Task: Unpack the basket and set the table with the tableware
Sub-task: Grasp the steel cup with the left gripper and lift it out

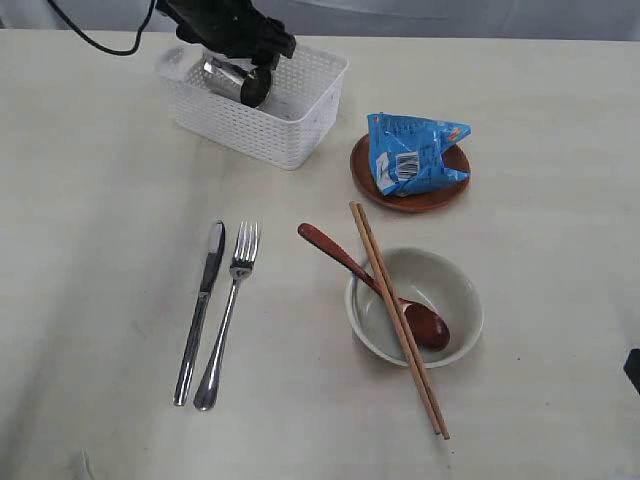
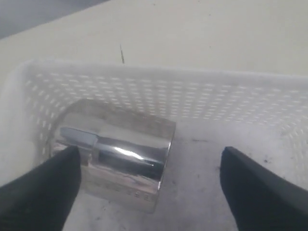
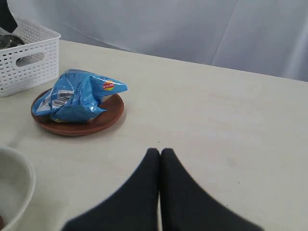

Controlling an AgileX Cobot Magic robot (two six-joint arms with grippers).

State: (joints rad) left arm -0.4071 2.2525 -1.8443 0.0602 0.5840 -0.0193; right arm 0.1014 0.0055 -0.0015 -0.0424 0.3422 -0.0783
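Observation:
The small steel cup (image 1: 243,83) (image 2: 118,151) lies on its side inside the white basket (image 1: 300,125) (image 2: 202,96). My left gripper (image 2: 151,168) (image 1: 235,40) reaches into the basket, open, its fingers still above the cup and well apart. Knife (image 1: 200,310) and fork (image 1: 228,315) lie side by side on the table (image 1: 100,250). The grey-green bowl (image 1: 455,285) holds the red-brown spoon (image 1: 375,285), with chopsticks (image 1: 397,318) across it. The brown plate (image 1: 425,195) (image 3: 91,125) carries the blue snack packet (image 1: 410,152) (image 3: 77,96). My right gripper (image 3: 160,153) is shut, empty, above bare table.
The basket (image 3: 29,60) stands at the back left, the plate just to its right. A black edge of the right arm (image 1: 632,370) shows at the right border. The bowl's rim (image 3: 21,178) is near the right gripper.

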